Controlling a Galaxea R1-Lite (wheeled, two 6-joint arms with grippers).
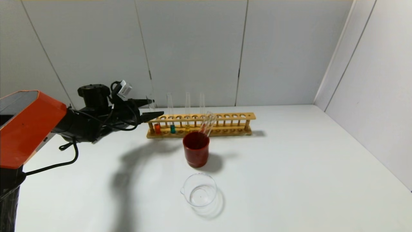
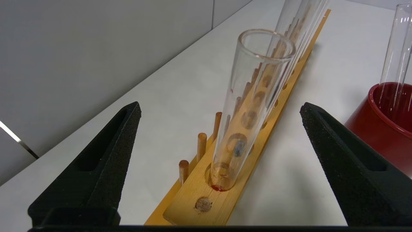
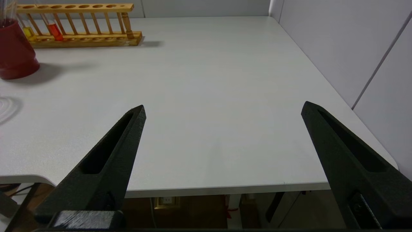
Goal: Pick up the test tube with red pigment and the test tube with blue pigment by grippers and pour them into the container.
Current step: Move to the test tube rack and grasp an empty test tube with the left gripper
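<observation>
The test tube with red pigment (image 1: 157, 128) stands in the end hole at the left of a wooden rack (image 1: 225, 124). The test tube with blue pigment (image 1: 173, 129) is in the hole beside it. My left gripper (image 1: 157, 107) is level with the red tube's upper part and open. In the left wrist view that tube (image 2: 244, 122) rises between the wide-apart fingers (image 2: 122, 138) of the left gripper (image 2: 220, 106), touching neither. The container (image 1: 199, 193), a clear beaker, sits near the table's front. My right gripper (image 3: 222, 106) hangs open over the table's near right edge, holding nothing.
A dark-red cup (image 1: 196, 149) with clear tubes leaning in it stands between the rack and the beaker. Two more tubes, one with yellow pigment and one with red, stand in the rack right of the blue one. Grey walls close the back and the right side.
</observation>
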